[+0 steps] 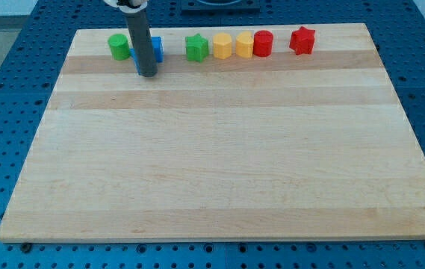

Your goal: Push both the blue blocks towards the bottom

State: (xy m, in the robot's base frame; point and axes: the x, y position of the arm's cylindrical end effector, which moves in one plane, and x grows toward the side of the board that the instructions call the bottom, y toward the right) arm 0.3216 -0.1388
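A blue block (156, 49) sits near the board's top left, mostly hidden behind my rod; its shape cannot be made out. A sliver of blue (134, 57) shows on the rod's left side; I cannot tell whether it is a second blue block. My tip (146, 73) rests on the board just below and in front of the blue, touching or nearly touching it.
A green cylinder (119, 46) stands left of the rod. To the right along the top edge stand a green star (196, 48), two yellow blocks (222, 45) (243, 44), a red cylinder (263, 42) and a red star (302, 39). The wooden board (219, 164) lies on a blue perforated table.
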